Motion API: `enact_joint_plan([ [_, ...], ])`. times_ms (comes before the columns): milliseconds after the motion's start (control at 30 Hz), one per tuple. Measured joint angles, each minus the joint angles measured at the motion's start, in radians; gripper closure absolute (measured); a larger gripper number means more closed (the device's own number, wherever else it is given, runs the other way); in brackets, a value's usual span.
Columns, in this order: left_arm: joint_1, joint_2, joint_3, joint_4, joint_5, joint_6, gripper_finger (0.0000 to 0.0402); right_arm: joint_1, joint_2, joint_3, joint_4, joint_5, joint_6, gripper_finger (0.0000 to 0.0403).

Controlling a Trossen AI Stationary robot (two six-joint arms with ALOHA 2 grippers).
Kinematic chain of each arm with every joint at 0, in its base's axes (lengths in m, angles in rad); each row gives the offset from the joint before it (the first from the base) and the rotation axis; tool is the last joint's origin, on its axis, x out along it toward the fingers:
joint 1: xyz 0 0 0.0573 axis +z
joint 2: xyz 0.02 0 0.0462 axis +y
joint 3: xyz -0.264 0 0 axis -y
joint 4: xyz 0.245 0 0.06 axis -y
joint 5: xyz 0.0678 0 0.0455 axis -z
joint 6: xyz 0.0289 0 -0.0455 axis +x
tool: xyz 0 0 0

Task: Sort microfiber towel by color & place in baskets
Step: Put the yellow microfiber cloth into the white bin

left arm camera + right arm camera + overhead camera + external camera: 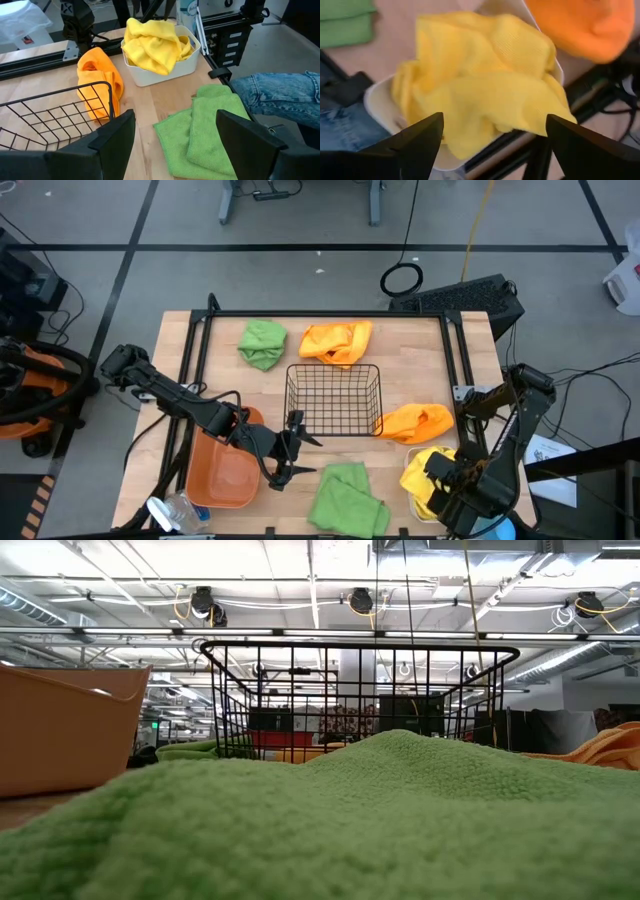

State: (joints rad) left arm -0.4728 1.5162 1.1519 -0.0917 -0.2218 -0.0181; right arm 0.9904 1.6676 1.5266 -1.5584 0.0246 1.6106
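The right gripper [432, 480] hangs spread and empty directly over the small white rectangular plastic bin [187, 64] at the wooden tabletop's [400, 345] near right corner; crumpled yellow microfiber cloths [485, 85] fill that bin to its rim; the left gripper [283, 465] hovers released, holding nothing, between the orange rectangular plastic bin [222, 475] and a folded green cloth [347, 498] at the near edge; the black square wire-mesh basket [333, 398] stands empty mid-table; one orange cloth [415, 422] lies just right of it, another orange cloth [337, 340] and a second green cloth [262, 343] lie near the far edge.
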Motion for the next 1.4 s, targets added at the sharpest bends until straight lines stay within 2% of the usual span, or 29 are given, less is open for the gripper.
enact_joint_plan([
  [133, 0.000, 0.000, 0.000, 0.000, 0.000, 0.000, 0.0119, 0.002, 0.001, 0.006, 0.062, -0.001, -0.039, 0.0073],
  [267, 0.000, 0.000, 0.000, 0.000, 0.000, 0.000, 0.0119, 0.007, 0.005, 0.006, 0.096, 0.019, -0.071, 0.0116],
  [367, 0.000, 0.000, 0.000, 0.000, 0.000, 0.000, 0.0119, 0.012, 0.016, 0.006, 0.076, 0.036, -0.078, 0.0172],
  [467, 0.000, 0.000, 0.000, 0.000, 0.000, 0.000, 0.0119, 0.013, 0.023, -0.010, 0.071, 0.056, -0.079, 0.0245],
  [600, 0.000, 0.000, 0.000, -0.001, 0.000, 0.000, 0.0119, 0.013, 0.023, -0.088, 0.104, 0.054, -0.087, 0.0355],
  [667, 0.000, 0.000, 0.000, -0.002, 0.000, 0.000, 0.0119, 0.013, 0.023, -0.142, 0.160, 0.050, -0.112, 0.0389],
  [833, 0.000, 0.000, 0.000, -0.005, 0.000, 0.000, 0.0119, 0.008, 0.024, -0.281, 0.303, 0.051, -0.107, 0.0383],
  [1133, 0.000, 0.000, 0.000, -0.005, 0.000, -0.001, 0.0119, -0.010, 0.020, -0.547, 0.691, -0.001, -0.128, 0.0398],
  [1400, 0.000, 0.000, 0.000, -0.011, 0.000, -0.001, 0.0119, -0.011, 0.007, -0.567, 0.727, -0.016, -0.131, 0.0400],
])
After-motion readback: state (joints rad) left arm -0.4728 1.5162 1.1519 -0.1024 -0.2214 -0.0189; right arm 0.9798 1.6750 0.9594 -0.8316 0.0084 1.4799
